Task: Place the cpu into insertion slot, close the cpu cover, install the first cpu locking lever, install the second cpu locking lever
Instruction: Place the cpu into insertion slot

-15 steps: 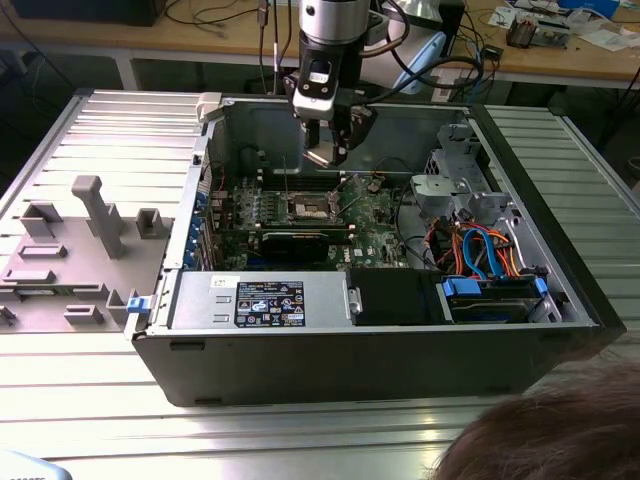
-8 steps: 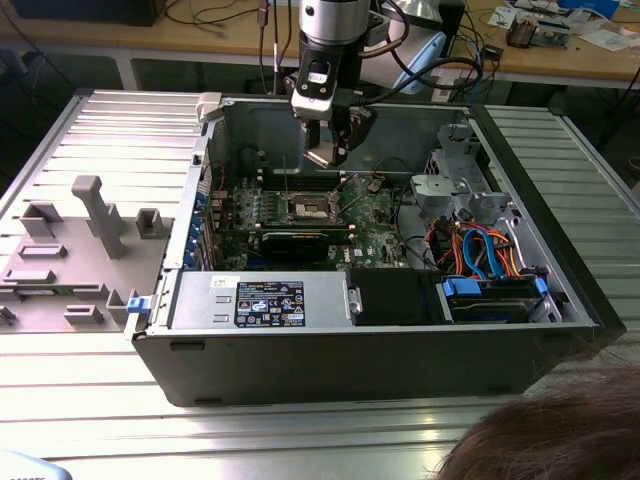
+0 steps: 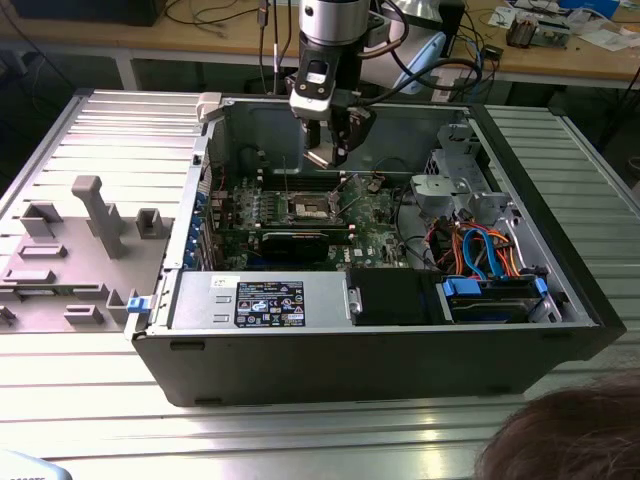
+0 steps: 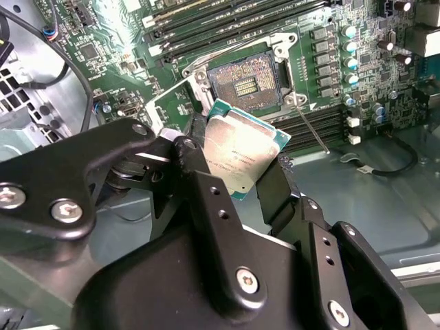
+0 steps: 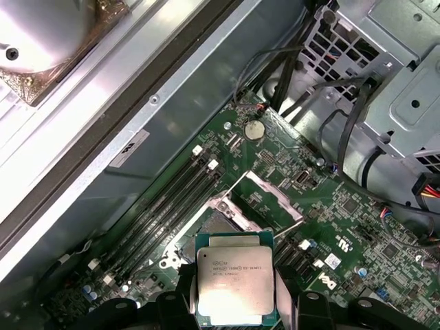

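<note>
Gripper points down; clamps the cpu above the insertion slot

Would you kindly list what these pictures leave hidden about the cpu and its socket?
cpu underside: faces away, both wrist views.
cpu side edges: covered by the jaws, second wrist view.
insertion slot near part: behind the cpu, first wrist view.
Slot contacts: too small, exterior view.

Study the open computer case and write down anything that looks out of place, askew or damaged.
Nothing stands out. The cpu is clamped in the gripper, not yet in the bare insertion slot, and the cpu cover is swung open beside the slot. No damage shows on any of them.
</note>
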You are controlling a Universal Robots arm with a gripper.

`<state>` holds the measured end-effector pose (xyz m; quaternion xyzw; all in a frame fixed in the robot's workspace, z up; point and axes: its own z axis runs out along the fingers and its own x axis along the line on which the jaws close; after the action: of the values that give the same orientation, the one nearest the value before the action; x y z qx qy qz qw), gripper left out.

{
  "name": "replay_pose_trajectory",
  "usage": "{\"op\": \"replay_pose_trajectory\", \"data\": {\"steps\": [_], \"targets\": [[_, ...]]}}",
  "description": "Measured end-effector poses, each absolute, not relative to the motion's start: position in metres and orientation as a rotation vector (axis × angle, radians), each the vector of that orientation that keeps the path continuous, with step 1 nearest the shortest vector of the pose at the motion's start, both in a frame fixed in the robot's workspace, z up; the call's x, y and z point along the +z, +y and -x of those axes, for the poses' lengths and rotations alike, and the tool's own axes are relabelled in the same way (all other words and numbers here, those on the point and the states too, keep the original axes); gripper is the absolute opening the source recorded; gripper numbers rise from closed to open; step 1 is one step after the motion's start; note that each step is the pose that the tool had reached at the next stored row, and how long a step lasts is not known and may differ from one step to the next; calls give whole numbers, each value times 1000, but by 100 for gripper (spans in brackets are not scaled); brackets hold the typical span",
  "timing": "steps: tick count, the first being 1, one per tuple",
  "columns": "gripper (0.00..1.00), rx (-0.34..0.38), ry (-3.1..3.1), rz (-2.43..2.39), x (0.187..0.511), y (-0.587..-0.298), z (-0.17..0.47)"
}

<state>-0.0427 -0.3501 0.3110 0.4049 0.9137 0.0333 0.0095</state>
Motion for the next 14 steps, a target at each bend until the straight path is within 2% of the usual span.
{"op": "replay_pose_trajectory", "data": {"steps": [14], "targets": [[55,103,2829,-1315,310,-350,43]]}}
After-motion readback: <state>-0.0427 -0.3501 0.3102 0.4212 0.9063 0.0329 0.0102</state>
